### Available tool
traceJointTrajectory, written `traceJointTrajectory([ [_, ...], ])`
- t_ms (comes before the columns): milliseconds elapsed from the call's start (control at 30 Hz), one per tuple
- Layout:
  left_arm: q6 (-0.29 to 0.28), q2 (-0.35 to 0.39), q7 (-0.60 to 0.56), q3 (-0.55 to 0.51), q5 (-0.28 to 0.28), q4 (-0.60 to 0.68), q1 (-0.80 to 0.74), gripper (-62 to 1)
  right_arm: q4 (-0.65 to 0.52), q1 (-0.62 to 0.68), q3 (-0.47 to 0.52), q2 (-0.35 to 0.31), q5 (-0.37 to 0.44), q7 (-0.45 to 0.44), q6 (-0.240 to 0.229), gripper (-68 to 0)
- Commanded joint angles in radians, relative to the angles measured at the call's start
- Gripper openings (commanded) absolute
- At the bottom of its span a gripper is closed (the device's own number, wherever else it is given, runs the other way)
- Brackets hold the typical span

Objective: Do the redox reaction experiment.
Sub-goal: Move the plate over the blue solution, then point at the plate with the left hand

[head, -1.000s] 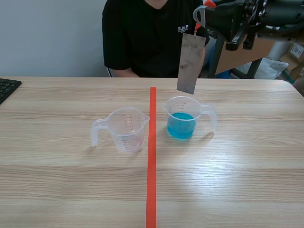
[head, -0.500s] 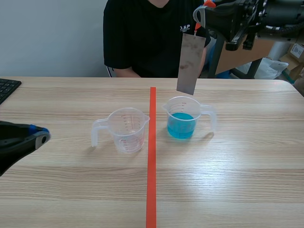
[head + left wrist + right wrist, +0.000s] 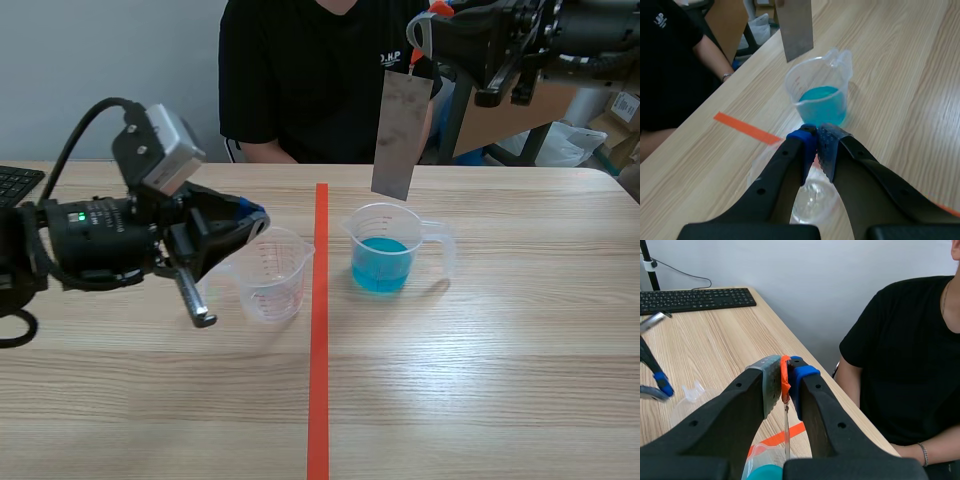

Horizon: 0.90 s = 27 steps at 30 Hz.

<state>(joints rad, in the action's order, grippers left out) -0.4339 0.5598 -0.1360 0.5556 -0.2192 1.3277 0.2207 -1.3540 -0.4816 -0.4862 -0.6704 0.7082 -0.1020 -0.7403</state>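
A grey metal plate [image 3: 401, 134] hangs by an orange tab [image 3: 785, 378] from my right gripper [image 3: 421, 31], which is shut on the tab, high above the table. The plate's lower edge is just above a clear beaker of blue liquid [image 3: 384, 249]. An empty clear beaker [image 3: 268, 273] stands left of the tape line. My left gripper [image 3: 252, 214] hovers over the empty beaker's rim, shut with nothing between its pads. From the left wrist, my left gripper [image 3: 816, 141] is above the empty beaker [image 3: 812, 200], with the blue beaker [image 3: 822, 95] and plate [image 3: 796, 27] ahead.
A person in a black shirt [image 3: 310, 70] sits across the table behind the beakers. A black keyboard [image 3: 15, 185] lies at the far left edge. An orange-red tape line [image 3: 319, 330] runs down the middle of the wooden table [image 3: 500, 380].
My left arm has come in from the left and risen, bringing its gripper over the empty beaker. The right arm, the plate and both beakers have stayed put.
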Motion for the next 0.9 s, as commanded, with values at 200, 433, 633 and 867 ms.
traceJointTrajectory([
  [200,0.049,-0.139,-0.002,0.106,0.022,-0.168,0.167,-56.2,-0.016,-0.028,0.016,-0.005,0.019,-0.011,-0.005,-66.2],
  [433,0.075,-0.232,-0.047,0.231,0.022,-0.341,0.298,-56.2,-0.016,-0.028,0.016,-0.005,0.019,-0.011,-0.005,-66.2],
  [633,0.122,-0.292,-0.082,0.323,0.007,-0.452,0.382,-56.2,-0.016,-0.028,0.016,-0.005,0.019,-0.011,-0.005,-66.2],
  [867,0.164,-0.363,-0.084,0.355,-0.03,-0.558,0.455,-56.2,-0.016,-0.028,0.016,-0.002,0.022,-0.012,-0.005,-66.2],
])
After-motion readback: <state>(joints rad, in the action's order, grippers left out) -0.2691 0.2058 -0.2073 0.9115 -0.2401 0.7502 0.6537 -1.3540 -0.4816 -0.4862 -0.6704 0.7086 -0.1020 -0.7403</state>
